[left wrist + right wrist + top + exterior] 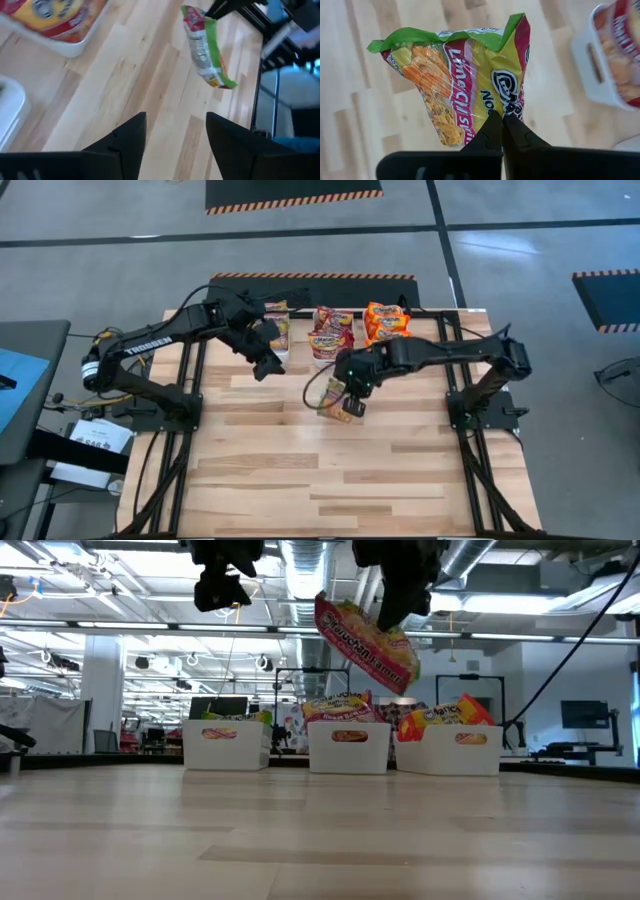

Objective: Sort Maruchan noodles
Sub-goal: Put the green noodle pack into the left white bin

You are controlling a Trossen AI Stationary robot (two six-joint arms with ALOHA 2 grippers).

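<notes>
Green-trimmed noodle packet dangles above the wooden table, pinched at one edge by the right gripper, in front of three white bins; the left gripper hovers spread and empty. Such a thin edge grip risks slipping mid-carry.

The desk is topped with pale wood planks of mixed tones and stands on a grey concrete floor crossed by dark lines. Black mats edged in orange-and-black hazard stripes lie on that floor beyond the desk and off to one side. Seen level across the desk, the room is a wide workshop with long ceiling strip lights, silver ducts, white columns and dark monitors.
</notes>
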